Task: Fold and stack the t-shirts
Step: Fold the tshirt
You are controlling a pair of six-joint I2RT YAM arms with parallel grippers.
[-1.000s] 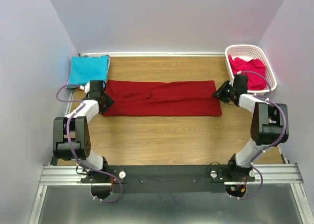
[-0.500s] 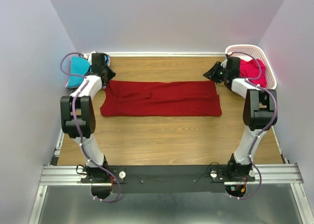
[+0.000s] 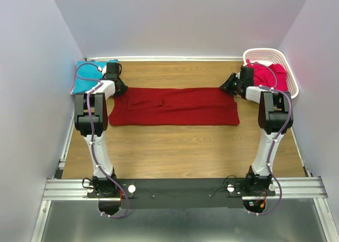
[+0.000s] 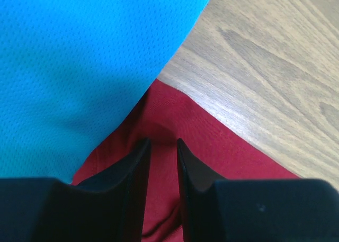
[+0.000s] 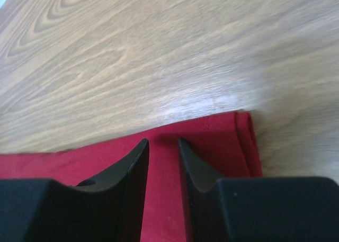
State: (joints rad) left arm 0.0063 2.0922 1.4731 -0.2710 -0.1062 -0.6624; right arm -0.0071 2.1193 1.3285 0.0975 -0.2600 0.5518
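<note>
Found the dark red t-shirt (image 3: 175, 107) lying flat on the table (image 3: 175, 146), folded into a long band running from 9 to 3 o'clock, a little toward 12 from the middle. Saw the 9 o'clock end slanted and the other squared off, with the 3 o'clock end showing a doubled edge in the right wrist view.

Placed the left fingers (image 4: 132, 184) at the band's corner toward 10 o'clock, tips down over the red cloth. Saw them parted by a narrow gap, with red cloth showing between them and a small shadowed hump just past the tips. Could not tell whether the tips touched the cloth.

Placed the right fingers (image 5: 132, 178) at the opposite corner, toward 2 o'clock, tips reaching just to the band's 12 o'clock edge, with bare wood beyond. Saw these also parted by a narrow gap, with flat red cloth visible between them and nothing seen clamped.

Noted the turquoise t-shirt (image 3: 85, 78) folded in the table's 10 o'clock corner, just beside the left fingers, its edge overlapping the dark red corner in the left wrist view.

Noted the pinkish-red t-shirt (image 3: 273, 75) bunched inside a white latticed basket (image 3: 265, 51) in the 2 o'clock corner, near the right fingers.
</note>
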